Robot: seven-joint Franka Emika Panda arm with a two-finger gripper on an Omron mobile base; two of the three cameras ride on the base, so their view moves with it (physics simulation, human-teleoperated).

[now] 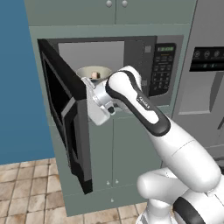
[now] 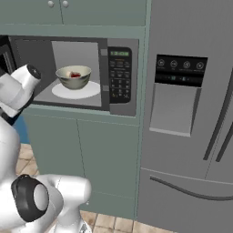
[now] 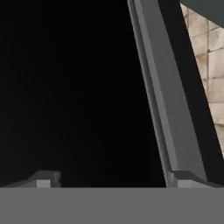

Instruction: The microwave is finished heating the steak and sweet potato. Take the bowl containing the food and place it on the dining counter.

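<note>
Bowl (image 2: 73, 77) upright, mouth up, on white plate (image 2: 76, 90) inside microwave (image 2: 119, 75), upper left; door (image 1: 65, 111) swung open. Gripper (image 3: 111, 179) fingers spread, empty.

Grey-green cabinets (image 2: 91, 150), steel fridge (image 2: 191, 136), blue wall (image 1: 17, 78), beige tiled floor (image 1: 26, 192)

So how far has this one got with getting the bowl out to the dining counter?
Early stage. Done: the microwave door is swung wide open. In hand: nothing yet. The gripper points at the dark door panel, its fingertips spread with nothing between them. The bowl sits on the white plate inside, food in it. Left: reaching in, grasping the bowl, lifting it out and carrying it to the dining counter.
</note>
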